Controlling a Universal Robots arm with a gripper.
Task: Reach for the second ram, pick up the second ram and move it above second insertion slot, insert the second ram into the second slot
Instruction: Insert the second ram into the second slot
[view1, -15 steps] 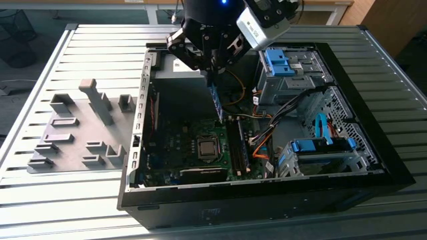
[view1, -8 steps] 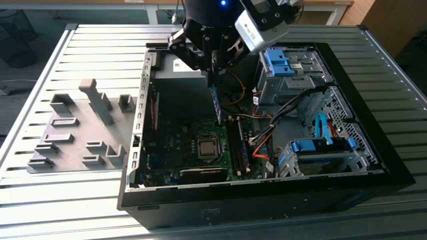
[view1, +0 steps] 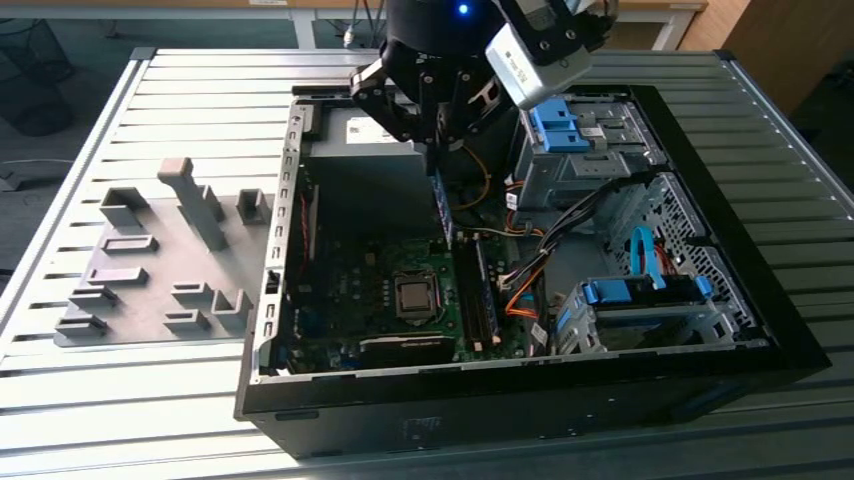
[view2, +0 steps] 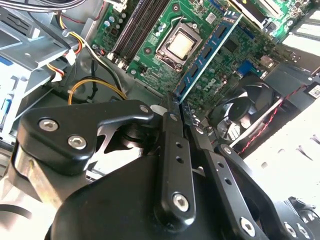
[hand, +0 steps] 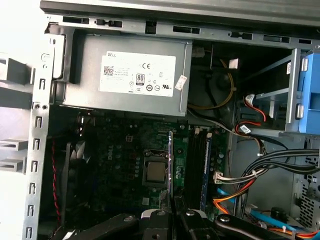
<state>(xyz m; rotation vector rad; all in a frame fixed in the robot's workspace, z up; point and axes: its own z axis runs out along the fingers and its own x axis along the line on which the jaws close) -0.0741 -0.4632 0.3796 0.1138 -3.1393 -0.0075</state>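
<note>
The second ram (view1: 441, 205), a thin blue-green stick, hangs on edge above the motherboard (view1: 360, 290) inside the open computer case (view1: 534, 400). My gripper (view1: 435, 150) is shut on its upper end. In the second wrist view the ram (view2: 210, 50) runs out from my closed fingertips (view2: 172, 107) over the board, beside the processor socket (view2: 180, 42). The first wrist view shows the ram (hand: 171, 165) edge-on, with the gripper (hand: 172, 212) pinching it. The black memory slots (hand: 193, 160) lie just beside it, one of them holding a blue stick (hand: 205, 172).
A grey power supply (hand: 132, 75) fills the case's far end. Blue drive brackets (view1: 561, 125) and orange and black cables (view1: 527, 290) crowd the exterior view's right. A fan (view2: 245, 112) sits at the board's edge. A grey fixture plate (view1: 147, 270) lies outside the case on the slatted table.
</note>
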